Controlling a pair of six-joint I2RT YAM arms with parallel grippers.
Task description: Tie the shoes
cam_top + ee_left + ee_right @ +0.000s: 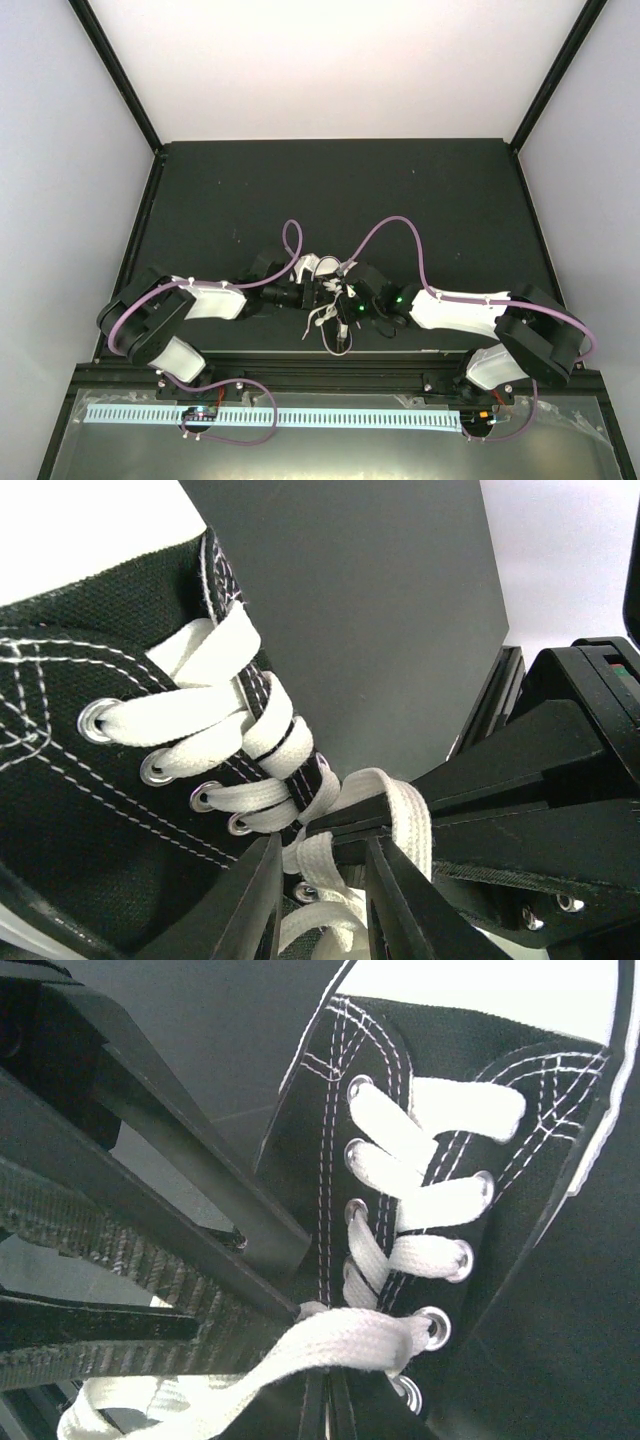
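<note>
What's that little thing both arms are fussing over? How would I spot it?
On the black table, find where the left gripper and right gripper meet. Between them lies a black canvas sneaker; flat white laces through metal eyelets mark it out.

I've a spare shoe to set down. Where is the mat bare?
Bare: the far half of the black mat, from the back wall to the purple cables. Crowded: near middle, where left gripper, right gripper, sneaker and laces bunch.
</note>
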